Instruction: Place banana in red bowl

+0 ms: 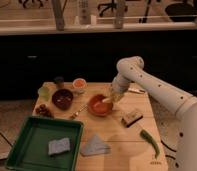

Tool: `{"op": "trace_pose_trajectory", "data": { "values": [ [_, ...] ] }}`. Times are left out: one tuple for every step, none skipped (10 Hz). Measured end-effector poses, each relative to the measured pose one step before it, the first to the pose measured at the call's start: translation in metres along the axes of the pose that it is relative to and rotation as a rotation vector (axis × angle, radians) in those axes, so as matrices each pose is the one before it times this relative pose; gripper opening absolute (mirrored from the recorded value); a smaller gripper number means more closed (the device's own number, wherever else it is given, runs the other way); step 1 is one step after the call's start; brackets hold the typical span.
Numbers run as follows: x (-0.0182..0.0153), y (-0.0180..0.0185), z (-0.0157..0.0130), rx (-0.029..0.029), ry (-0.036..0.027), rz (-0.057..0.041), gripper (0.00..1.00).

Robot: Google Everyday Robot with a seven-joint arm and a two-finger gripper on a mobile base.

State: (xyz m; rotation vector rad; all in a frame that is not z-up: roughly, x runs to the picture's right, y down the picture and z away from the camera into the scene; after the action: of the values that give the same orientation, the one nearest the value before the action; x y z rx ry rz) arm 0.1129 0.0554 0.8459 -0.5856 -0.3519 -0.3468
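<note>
A pale banana point(108, 100) hangs over the right rim of the red bowl point(98, 105), pinched in the gripper point(111, 98) at the end of the white arm point(152, 90). Left of the bowl sits a dark bowl point(62, 98); below it, a green tray point(42, 143); right, a green pepper point(150, 141).

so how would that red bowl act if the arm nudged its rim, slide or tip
The red bowl looks shallow and wide, so it would probably slide on the wooden table rather than tip. It seems rigid, likely light. The gripper sits at its right rim, so a sideways bump might shift it toward the spoon.
</note>
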Motion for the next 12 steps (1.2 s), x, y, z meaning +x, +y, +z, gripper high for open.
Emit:
{"op": "trace_pose_trajectory", "data": {
  "values": [
    [-0.00078, 0.00078, 0.00084, -0.00225, -0.00363, -0.00563, 0.00],
    [-0.00091, -0.00031, -0.00005, 0.00084, -0.00278, -0.00354, 0.00],
    [-0.00051, 0.00019, 0.00075, -0.00104, -0.00176, -0.00291, 0.00],
    [0.00012, 0.00004, 0.00003, -0.00054, -0.00248, -0.00409, 0.00],
    [-0.00026, 0.00002, -0.00005, -0.00037, -0.00211, -0.00326, 0.00],
    [-0.00049, -0.00020, 0.00059, 0.00007, -0.00348, -0.00454, 0.00],
    [0.00041, 0.00051, -0.00055, -0.00069, -0.00131, -0.00286, 0.00],
    [-0.00041, 0.00005, 0.00056, -0.00072, -0.00314, -0.00421, 0.00],
    [-0.00003, -0.00001, -0.00013, -0.00042, -0.00177, -0.00326, 0.00],
    [-0.00022, -0.00016, 0.00013, 0.00062, -0.00272, -0.00285, 0.00],
    [0.00041, 0.00073, -0.00025, -0.00141, -0.00294, -0.00407, 0.02],
    [-0.00058, -0.00006, 0.00023, -0.00076, -0.00248, -0.00346, 0.06]
  ]
}}
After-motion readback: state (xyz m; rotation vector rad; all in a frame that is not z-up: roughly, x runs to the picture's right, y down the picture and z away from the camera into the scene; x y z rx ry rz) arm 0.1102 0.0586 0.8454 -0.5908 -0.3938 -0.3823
